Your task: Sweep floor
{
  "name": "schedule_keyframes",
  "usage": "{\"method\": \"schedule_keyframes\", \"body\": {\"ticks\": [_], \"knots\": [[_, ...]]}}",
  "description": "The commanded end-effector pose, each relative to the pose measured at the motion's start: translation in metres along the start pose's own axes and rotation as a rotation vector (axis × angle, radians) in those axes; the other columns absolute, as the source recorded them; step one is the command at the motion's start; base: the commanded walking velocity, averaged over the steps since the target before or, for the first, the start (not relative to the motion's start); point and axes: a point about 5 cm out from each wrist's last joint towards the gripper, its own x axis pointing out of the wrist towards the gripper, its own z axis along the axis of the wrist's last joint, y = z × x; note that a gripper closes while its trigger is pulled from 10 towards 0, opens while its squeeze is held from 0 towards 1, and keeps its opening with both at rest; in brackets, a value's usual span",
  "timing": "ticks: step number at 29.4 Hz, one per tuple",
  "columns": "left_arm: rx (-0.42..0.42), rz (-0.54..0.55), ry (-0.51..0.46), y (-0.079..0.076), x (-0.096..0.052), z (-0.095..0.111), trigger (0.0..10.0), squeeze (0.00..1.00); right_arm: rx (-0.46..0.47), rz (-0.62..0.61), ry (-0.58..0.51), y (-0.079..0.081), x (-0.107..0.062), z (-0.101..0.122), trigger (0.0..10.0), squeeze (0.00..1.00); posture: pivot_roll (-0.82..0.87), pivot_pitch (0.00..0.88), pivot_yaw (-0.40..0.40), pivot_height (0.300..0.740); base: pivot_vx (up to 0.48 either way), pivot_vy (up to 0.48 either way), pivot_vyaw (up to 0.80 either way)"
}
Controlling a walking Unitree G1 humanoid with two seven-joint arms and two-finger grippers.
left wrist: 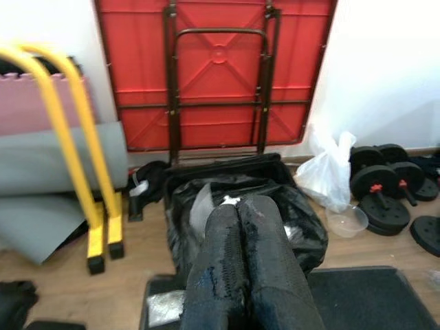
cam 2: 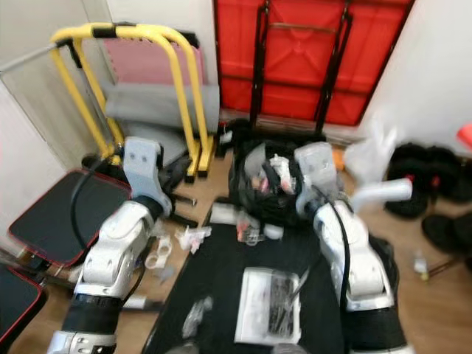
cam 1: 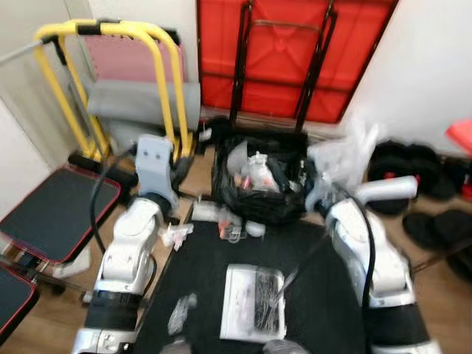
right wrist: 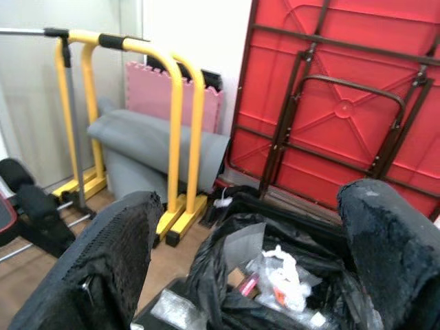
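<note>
A bin lined with a black bag (cam 1: 221,184) stands just beyond a black floor mat (cam 1: 324,295), with wrappers and paper scraps inside. On the mat lies a white flat pan (cam 1: 243,302) holding dark debris. Loose scraps (cam 1: 177,234) lie by the mat's left edge and more litter (cam 1: 181,311) lies on the mat. Both silver arms are raised toward the bin. My left gripper (left wrist: 238,206) is shut with nothing in it, pointing at the bag (left wrist: 309,234). My right gripper (right wrist: 251,196) is open wide above the bag (right wrist: 220,268), holding nothing.
A red folded table (cam 1: 284,51) leans on the back wall. A yellow rail frame (cam 1: 158,66) and a grey rolled mat (cam 1: 140,99) stand at the back left. Red-edged black pads (cam 1: 55,210) lie left. A white plastic bag (cam 1: 354,151), dumbbells (cam 1: 413,166) and slippers (cam 1: 442,225) sit right.
</note>
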Motion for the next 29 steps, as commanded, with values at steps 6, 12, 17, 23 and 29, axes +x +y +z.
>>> {"method": "schedule_keyframes", "body": {"ticks": [6,12,17,23,29], "knots": [[0.005,-0.019,0.020,-0.005,0.002,-0.004,10.0,0.00,-0.014,-0.030,0.011,-0.007,-0.002,-0.002,10.0,0.00,-0.19,0.034,-0.101,0.740,0.043,0.000,0.00],[0.004,-0.019,0.022,-0.005,0.002,-0.004,10.0,0.00,-0.023,-0.037,0.021,-0.008,-0.001,-0.002,10.0,0.00,-0.19,0.035,-0.101,0.740,0.000,0.000,0.00],[0.003,-0.017,0.023,-0.005,0.002,-0.004,10.0,0.00,-0.021,-0.054,0.025,-0.010,-0.001,-0.003,10.0,0.00,-0.19,0.037,-0.101,0.740,0.000,0.000,0.00],[0.003,-0.015,0.024,-0.004,0.003,-0.004,10.0,0.00,-0.036,-0.138,0.063,-0.018,0.001,-0.005,10.0,0.00,-0.19,0.039,-0.101,0.740,0.000,0.000,0.00],[0.004,-0.014,0.020,-0.004,0.003,-0.003,10.0,0.00,-0.040,-0.208,0.038,-0.030,0.002,-0.002,10.0,0.00,-0.19,0.041,-0.102,0.720,0.000,0.000,0.00]]}}
